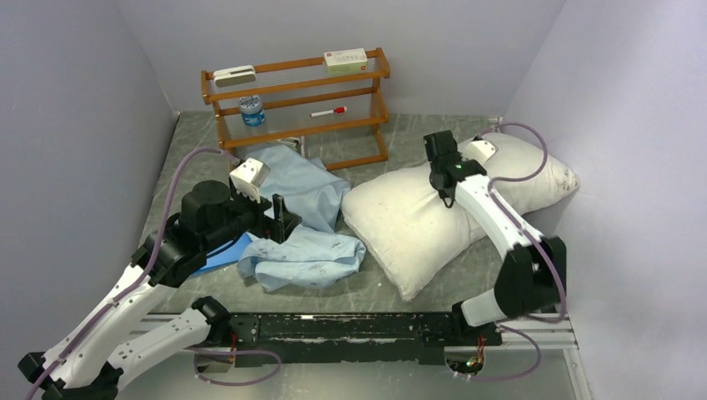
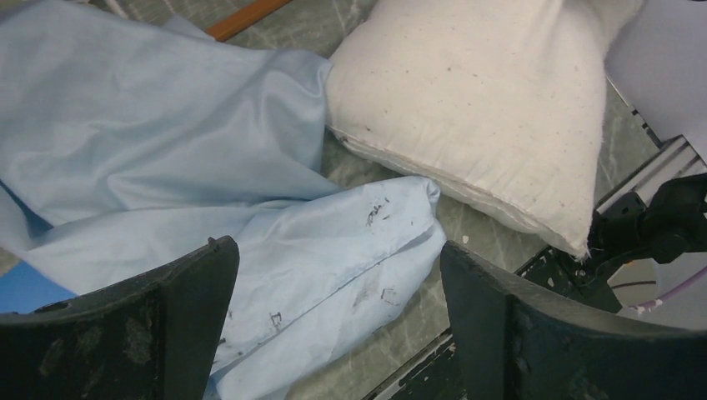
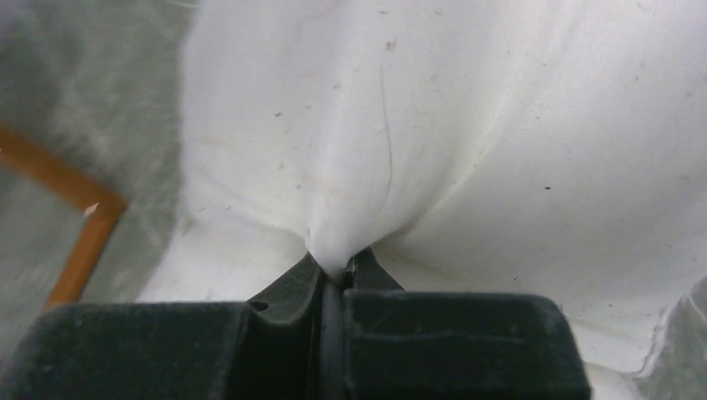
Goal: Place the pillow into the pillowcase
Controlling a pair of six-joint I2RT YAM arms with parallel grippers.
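One pillow (image 1: 417,225) pinched, pillowcase (image 1: 304,254) lying loose.
Right gripper (image 3: 333,268) is pressed together on a fold of the white pillow at 3 o'clock on the table (image 1: 417,137); left gripper (image 2: 338,250) hangs spread over the crumpled pillowcase at 9 o'clock.

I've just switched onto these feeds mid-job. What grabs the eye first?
First is the big plump white pillow, which fills the right half of the table. The right gripper is shut on a pinched fold of its cover. To the pillow's left lies the crumpled sky-blue fabric pillowcase, not held by anything, with the left gripper open over it.
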